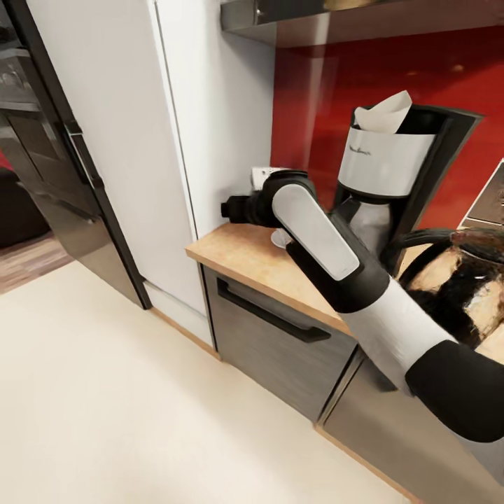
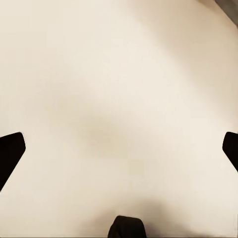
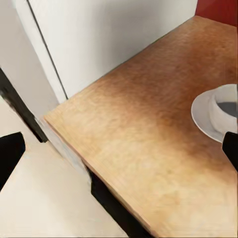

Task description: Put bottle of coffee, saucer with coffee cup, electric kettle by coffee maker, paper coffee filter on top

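With the cup [image 3: 225, 110] already sitting on the saucer [image 3: 202, 115] on the tabletop [image 3: 144, 134] beside the coffee maker [image 1: 392, 175], filter [image 1: 383, 112] on top, we judge the kettle [image 1: 462, 280] is next, our right claw [image 3: 119, 148] released and empty.

White coffee cup [image 3: 225, 109] on white saucer [image 3: 202, 116] — tan wood-grain countertop [image 3: 144, 134], red backsplash [image 1: 315, 105].
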You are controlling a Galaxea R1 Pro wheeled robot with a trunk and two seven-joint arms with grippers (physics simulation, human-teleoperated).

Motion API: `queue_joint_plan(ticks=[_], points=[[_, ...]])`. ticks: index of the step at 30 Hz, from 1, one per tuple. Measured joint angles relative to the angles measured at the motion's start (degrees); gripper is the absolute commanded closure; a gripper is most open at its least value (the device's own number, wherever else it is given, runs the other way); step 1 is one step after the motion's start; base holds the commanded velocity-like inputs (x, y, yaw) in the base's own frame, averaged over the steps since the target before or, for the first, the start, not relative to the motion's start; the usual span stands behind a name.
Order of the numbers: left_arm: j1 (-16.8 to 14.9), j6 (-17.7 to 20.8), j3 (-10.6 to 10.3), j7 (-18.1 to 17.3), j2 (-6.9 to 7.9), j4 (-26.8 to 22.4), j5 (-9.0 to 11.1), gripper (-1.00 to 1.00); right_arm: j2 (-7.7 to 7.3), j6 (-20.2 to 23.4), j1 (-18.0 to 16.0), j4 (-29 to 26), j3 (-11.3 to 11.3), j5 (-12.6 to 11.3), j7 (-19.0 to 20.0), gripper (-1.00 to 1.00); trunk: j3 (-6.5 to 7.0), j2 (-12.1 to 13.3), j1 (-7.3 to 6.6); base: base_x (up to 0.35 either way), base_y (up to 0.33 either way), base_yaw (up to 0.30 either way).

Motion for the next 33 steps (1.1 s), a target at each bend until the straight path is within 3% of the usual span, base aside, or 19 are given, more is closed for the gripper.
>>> queue_joint_plan(ticks=[6, 9, 10, 11, 12, 15, 16, 18, 19, 20, 21, 22, 23, 26, 29, 30, 33], points=[[0.0, 0.0, 0.0, 0.1, 0.0, 0.0, 0.0, -1.0, -0.08, 0.3, 3.7, -2.9, 0.1, 0.1, 12.5, -1.0, 0.0, 0.0, -0.03, -0.126, 0.0, 0.0], [0.0, 0.0, 0.0, 0.1, 0.0, 0.0, 0.0, -1.0, -1.04, 0.5, 6.5, -4.0, 0.2, 0.2, 23.5, -1.0, 0.0, 0.0, -0.03, -0.019, 0.0, 0.0], [0.0, 0.0, 0.0, 0.1, 0.0, 0.0, 0.0, -1.0, -1.06, 0.5, 6.5, -4.0, 0.2, 0.3, 23.6, -1.0, 0.0, 0.0, -0.03, -0.01, 0.0, 0.0], [0.0, 0.0, 0.0, 0.1, 0.0, 0.0, 0.0, -1.0, -1.67, 0.6, 7.4, -4.2, 0.4, 0.4, 28.2, -1.0, 0.0, 0.0, -0.03, -0.005, 0.0, 0.0], [0.0, 0.0, 0.0, 0.0, 0.0, 0.0, 0.0, -1.0, -2.87, 0.5, 8.9, -4.4, 1.1, 0.6, 36.6, -1.0, 0.0, 0.0, -0.03, -0.004, 0.0, 0.0], [0.0, -0.1, 0.0, 0.0, 0.0, 0.0, 0.1, -1.0, -5.35, 0.5, 12.5, -4.5, 2.1, 2.0, 48.2, -1.0, 0.0, 0.0, -0.03, -0.002, 0.0, 0.0], [0.0, -0.1, 0.0, 0.0, 0.0, 0.0, 0.1, -1.0, -6.93, 0.4, 15.2, -4.5, 2.9, 4.9, 56.1, -1.0, -0.01, 0.0, -0.03, 0.0, 0.0, 0.0], [0.0, -0.1, 0.0, -0.1, 0.01, 0.0, 0.1, -1.0, -7.76, -0.1, 17.6, -4.5, 3.3, 8.4, 61.5, -1.0, 0.0, 0.0, -0.03, 0.0, 0.0, 0.0], [0.0, -0.1, 0.0, -0.1, 0.01, 0.0, 0.1, -1.0, -8.33, -1.3, 20.2, -4.4, 3.6, 13.0, 66.8, -1.0, -0.01, 0.0, -0.03, 0.0, 0.0, 0.0], [0.0, -0.1, 0.0, -0.1, 0.01, 0.0, 0.1, -1.0, -8.55, -2.0, 21.5, -4.4, 3.7, 15.1, 69.1, -1.0, 0.0, 0.0, -0.03, 0.0, 0.0, 0.0], [0.0, -0.1, 0.0, -0.1, 0.01, 0.0, 0.1, -1.0, -8.99, -4.3, 25.5, -4.4, 3.9, 20.8, 75.5, -1.0, -0.02, 0.0, -0.03, 0.0, 0.0, 0.0], [0.0, -0.1, 0.0, -0.1, 0.01, 0.0, 0.1, -1.0, -9.11, -5.1, 27.2, -4.4, 3.9, 23.1, 78.1, -1.0, -0.01, 0.0, -0.03, 0.0, 0.0, 0.0], [0.0, -0.1, 0.0, -0.1, 0.01, 0.0, 0.1, -1.0, -9.35, -6.3, 29.9, -4.4, 3.9, 27.3, 82.5, -1.0, -0.01, 0.0, -0.03, 0.0, 0.0, 0.0], [0.0, -0.1, 0.0, -0.1, 0.01, 0.0, 0.1, -1.0, -10.01, -8.0, 36.2, -4.3, 3.9, 35.3, 89.6, -1.0, -0.01, 0.0, -0.03, 0.0, 0.0, 0.0], [0.0, -0.1, 0.0, -0.2, 0.01, 0.0, 0.1, -1.0, -11.02, -10.3, 40.6, -4.3, 3.8, 38.0, 91.9, -1.0, -0.01, 0.0, -0.03, 0.0, 0.0, 0.0], [0.0, -0.1, 0.0, -0.2, -0.01, 0.0, 0.1, -1.0, -14.94, -16.8, 46.2, -4.1, 3.8, 39.7, 93.1, -1.0, -0.01, 0.0, -0.03, 0.0, 0.0, 0.0], [0.0, -0.1, -0.1, -0.3, -0.05, 0.1, 0.1, -1.0, -18.02, -21.4, 51.7, -3.4, 3.7, 39.8, 93.4, -1.0, -0.01, 0.0, -0.03, 0.0, 0.0, 0.0]])
